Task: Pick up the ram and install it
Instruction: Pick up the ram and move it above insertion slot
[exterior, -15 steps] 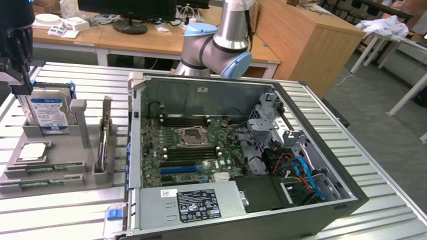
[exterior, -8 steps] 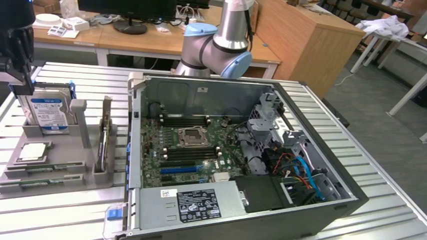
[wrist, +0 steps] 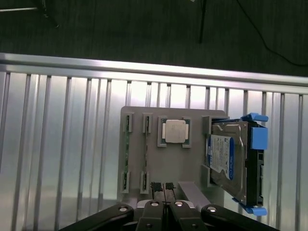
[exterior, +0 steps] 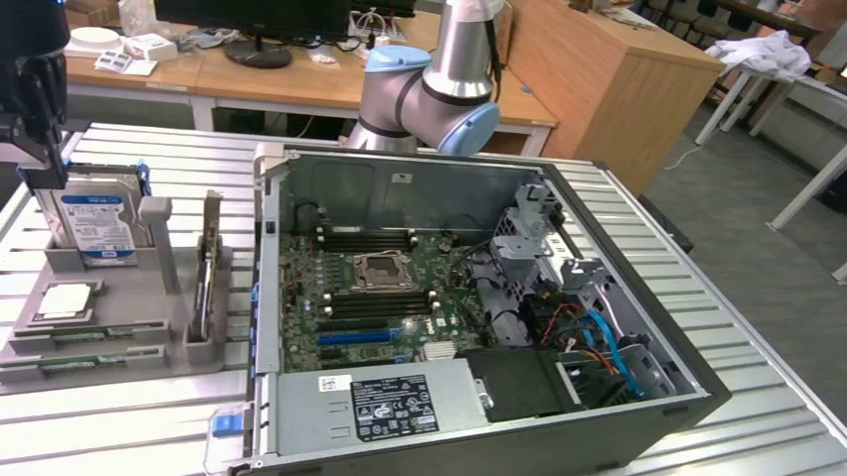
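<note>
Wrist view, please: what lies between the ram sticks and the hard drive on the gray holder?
In the wrist view, the square silver processor chip sits between the ram sticks and the hard drive, on the gray holder.

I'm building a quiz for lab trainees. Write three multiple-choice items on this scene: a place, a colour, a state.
1. The ram lies: A in the grey tray; B on the wooden desk; C on the floor.
2. The hard drive's bracket is: A red; B blue; C yellow.
3. The computer case is: A shut; B open; C overturned.
Answers: 1 A, the ram sits in the grey tray; 2 B, the bracket looks blue; 3 B, the motherboard shows.
</note>
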Tool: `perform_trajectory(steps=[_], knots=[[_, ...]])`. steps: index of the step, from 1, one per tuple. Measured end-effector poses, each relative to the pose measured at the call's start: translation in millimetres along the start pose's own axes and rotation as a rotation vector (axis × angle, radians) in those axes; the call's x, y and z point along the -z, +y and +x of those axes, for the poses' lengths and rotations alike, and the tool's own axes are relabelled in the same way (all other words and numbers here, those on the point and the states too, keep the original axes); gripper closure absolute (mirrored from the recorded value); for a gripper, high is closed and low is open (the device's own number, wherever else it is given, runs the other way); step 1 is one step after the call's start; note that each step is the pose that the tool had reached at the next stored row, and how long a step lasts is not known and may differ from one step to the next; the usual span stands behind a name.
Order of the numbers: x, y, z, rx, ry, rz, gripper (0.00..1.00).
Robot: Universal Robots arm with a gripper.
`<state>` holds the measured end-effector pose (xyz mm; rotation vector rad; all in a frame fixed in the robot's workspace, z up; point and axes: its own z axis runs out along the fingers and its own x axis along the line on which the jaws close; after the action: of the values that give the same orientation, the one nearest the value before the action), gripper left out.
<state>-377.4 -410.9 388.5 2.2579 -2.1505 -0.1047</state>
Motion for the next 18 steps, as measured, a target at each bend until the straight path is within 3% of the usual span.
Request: perform_trajectory(steps=[2,7,13,18], knots=[[0.1,0.0,0.0,0.0,0.0031,-0.002,0.89],[0.0,0.0,-0.1,0.0,0.0045,-0.0022,0.89],[0.1,0.0,0.0,-0.002,0.0243,-0.0032,0.89],[0.0,0.0,0.0,-0.002,0.0279,-0.0034,0.89]])
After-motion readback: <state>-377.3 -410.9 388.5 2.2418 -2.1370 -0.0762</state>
